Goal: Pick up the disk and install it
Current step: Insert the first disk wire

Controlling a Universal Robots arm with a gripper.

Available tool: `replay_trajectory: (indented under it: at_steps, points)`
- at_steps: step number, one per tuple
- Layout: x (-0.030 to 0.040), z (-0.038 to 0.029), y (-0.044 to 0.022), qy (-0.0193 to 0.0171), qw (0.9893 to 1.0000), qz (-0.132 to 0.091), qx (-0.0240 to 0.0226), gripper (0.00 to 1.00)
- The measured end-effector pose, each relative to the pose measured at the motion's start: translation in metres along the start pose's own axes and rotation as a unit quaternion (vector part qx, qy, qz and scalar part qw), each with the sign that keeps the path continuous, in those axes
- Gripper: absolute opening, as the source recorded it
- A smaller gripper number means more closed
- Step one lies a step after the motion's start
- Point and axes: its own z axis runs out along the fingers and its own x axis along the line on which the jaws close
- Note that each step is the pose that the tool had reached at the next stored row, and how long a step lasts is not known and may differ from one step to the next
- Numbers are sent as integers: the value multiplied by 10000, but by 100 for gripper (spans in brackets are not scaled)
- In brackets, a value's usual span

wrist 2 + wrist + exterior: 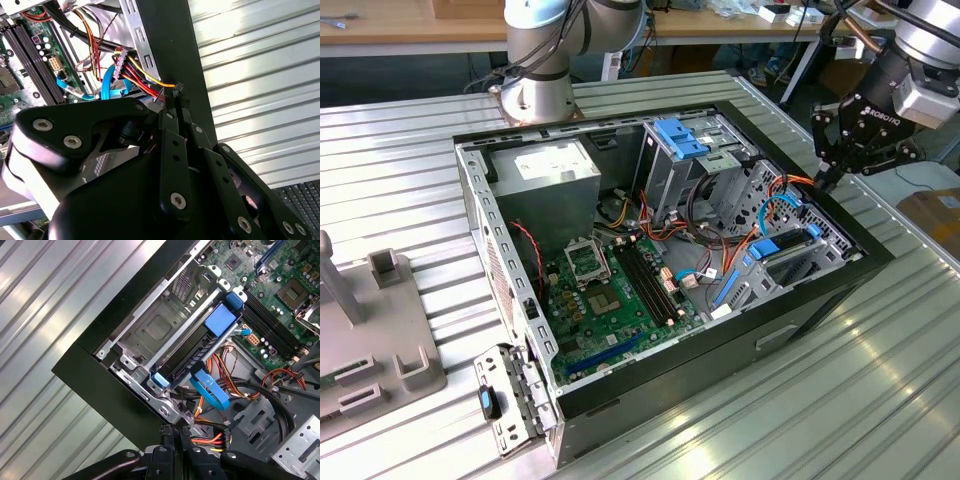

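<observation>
The disk, a dark flat drive with blue rails and a blue tab, sits in the bay at the corner of the open computer case, toward the exterior view's right. The first wrist view shows the disk lodged between the bay's metal walls, tab toward the motherboard. My gripper hovers over the case's black rim just beyond the bay, shut on some wires. Its fingertips grip a bundle of red, yellow and orange wires. In the second wrist view the gripper hangs over that same rim.
Inside the case lie the green motherboard, a grey power supply with a white label and a metal cage with a light-blue top. A blue cable loops beside the bay. A grey fixture stands on the ribbed table.
</observation>
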Motion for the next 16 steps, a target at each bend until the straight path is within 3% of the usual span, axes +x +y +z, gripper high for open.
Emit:
replay_trajectory:
  at_steps: [13, 16]
  points:
    - [-114, -5, 239, 13, 10000, 18, 14, 16]
    - [-120, -6, 267, 16, 10000, 24, 17, 16]
